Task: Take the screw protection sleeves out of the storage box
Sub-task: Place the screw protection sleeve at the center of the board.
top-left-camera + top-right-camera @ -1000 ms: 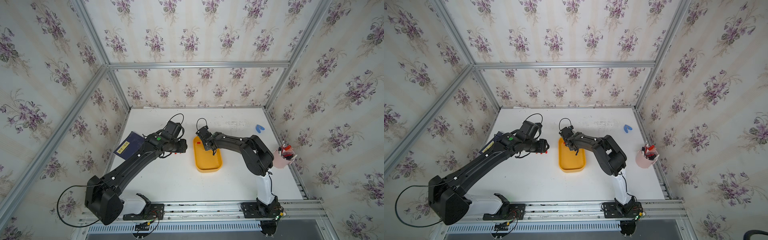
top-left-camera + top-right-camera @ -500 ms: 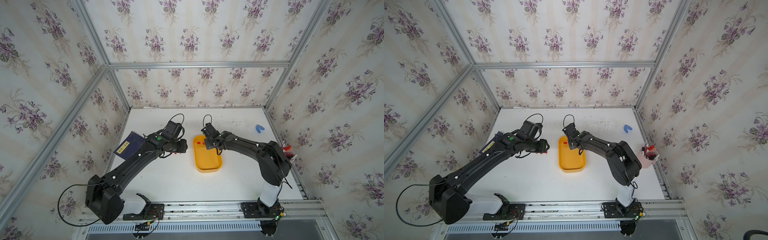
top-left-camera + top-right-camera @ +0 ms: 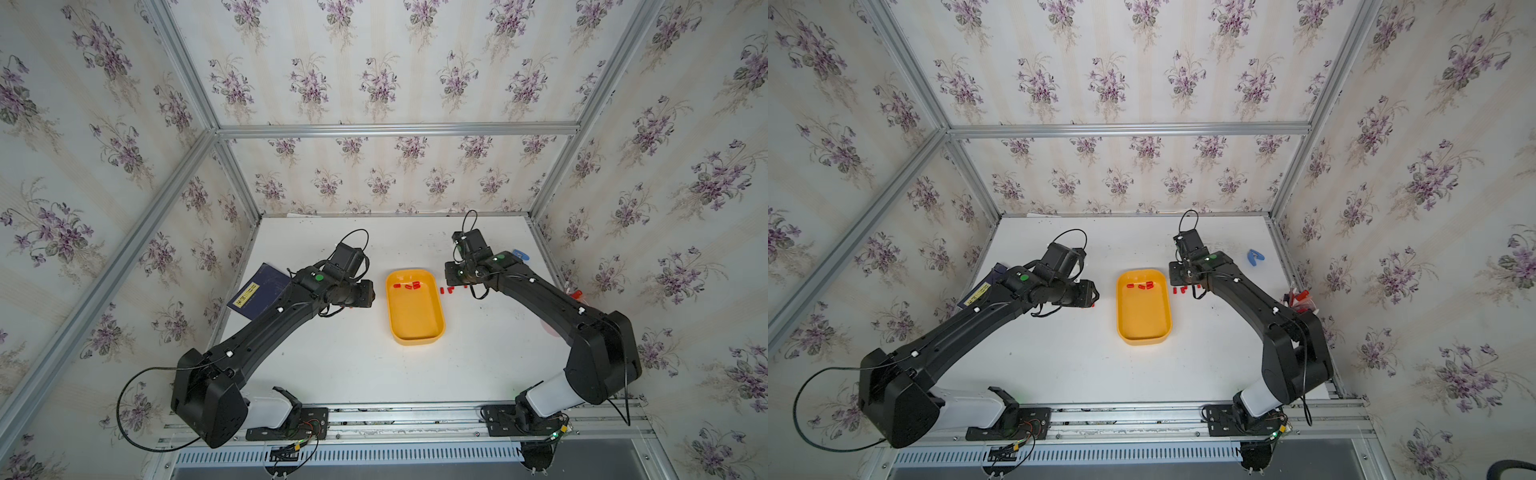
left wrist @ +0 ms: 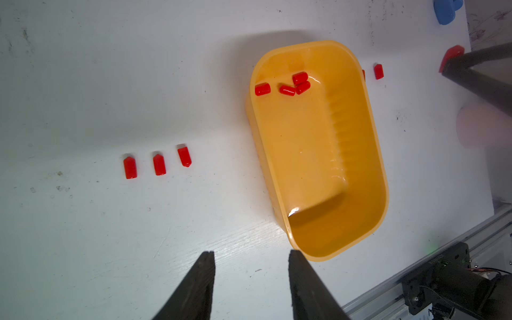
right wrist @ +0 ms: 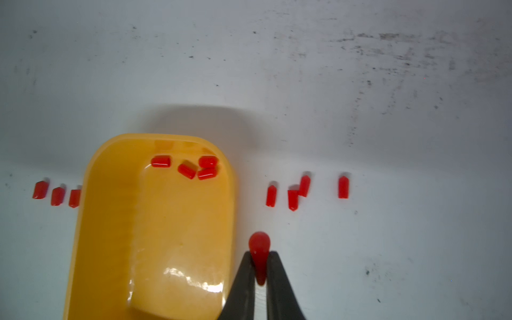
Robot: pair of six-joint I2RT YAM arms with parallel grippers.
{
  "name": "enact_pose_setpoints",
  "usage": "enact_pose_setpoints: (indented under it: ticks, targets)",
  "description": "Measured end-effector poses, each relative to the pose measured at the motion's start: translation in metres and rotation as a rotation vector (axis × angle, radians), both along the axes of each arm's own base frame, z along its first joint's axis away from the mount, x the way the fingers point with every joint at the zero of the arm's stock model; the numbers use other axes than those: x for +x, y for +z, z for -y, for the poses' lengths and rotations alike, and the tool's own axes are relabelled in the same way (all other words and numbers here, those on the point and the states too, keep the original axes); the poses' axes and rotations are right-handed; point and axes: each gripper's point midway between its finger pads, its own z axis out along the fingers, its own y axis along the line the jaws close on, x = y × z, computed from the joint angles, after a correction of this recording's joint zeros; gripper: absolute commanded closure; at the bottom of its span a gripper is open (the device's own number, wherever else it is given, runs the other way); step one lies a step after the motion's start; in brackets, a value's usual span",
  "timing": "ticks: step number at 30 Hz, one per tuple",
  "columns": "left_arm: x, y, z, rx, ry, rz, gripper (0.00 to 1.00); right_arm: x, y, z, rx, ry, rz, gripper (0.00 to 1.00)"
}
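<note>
The yellow storage box [image 3: 415, 320] lies mid-table, seen in both top views, with several red screw protection sleeves [image 5: 188, 169] lying at its far end. My right gripper [image 5: 260, 253] hovers just right of the box's rim, shut on one red sleeve [image 5: 259, 243]. Several more sleeves [image 5: 292, 199] lie on the table beyond it. On the box's other side, three sleeves [image 4: 159, 164] lie in a row. My left gripper [image 4: 250, 256] is open and holds nothing, raised well above the table, to the left of the box.
A navy booklet [image 3: 259, 291] lies under the left arm. A blue clip [image 3: 1254, 257] sits at the far right. A pink cup with red-capped items [image 3: 1302, 301] stands by the right wall. A metal rail [image 3: 395, 415] runs along the front edge.
My right gripper has moved from over the box's far end to the table on its right, still shut on a sleeve. The left arm has barely moved.
</note>
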Motion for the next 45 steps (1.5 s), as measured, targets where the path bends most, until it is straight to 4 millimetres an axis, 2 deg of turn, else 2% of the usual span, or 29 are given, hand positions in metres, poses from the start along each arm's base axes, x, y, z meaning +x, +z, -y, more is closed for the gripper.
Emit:
enact_pose_setpoints:
  ticks: [5,10,18,23,33,45]
  targets:
    - [-0.001,-0.001,0.000,-0.002,-0.003,-0.005,0.52,-0.007,-0.014,0.019,-0.001,0.001,-0.079,0.86]
    - [-0.001,-0.004,0.001,0.003,-0.007,-0.011,0.52,-0.011,-0.042,0.027,-0.016,0.003,-0.167,0.86]
    - [-0.002,-0.009,0.000,0.010,-0.011,-0.022,0.53,-0.004,-0.081,0.025,-0.034,0.015,-0.249,0.86]
    - [-0.002,-0.009,0.000,0.011,-0.013,-0.021,0.53,0.005,-0.098,0.024,-0.048,0.010,-0.273,0.85]
    - [-0.002,-0.009,0.000,0.016,-0.018,-0.017,0.53,0.016,-0.115,0.034,-0.083,-0.014,-0.283,0.83]
    - [-0.001,-0.009,0.000,0.018,-0.017,-0.015,0.53,0.025,-0.118,0.037,-0.081,-0.013,-0.269,0.79]
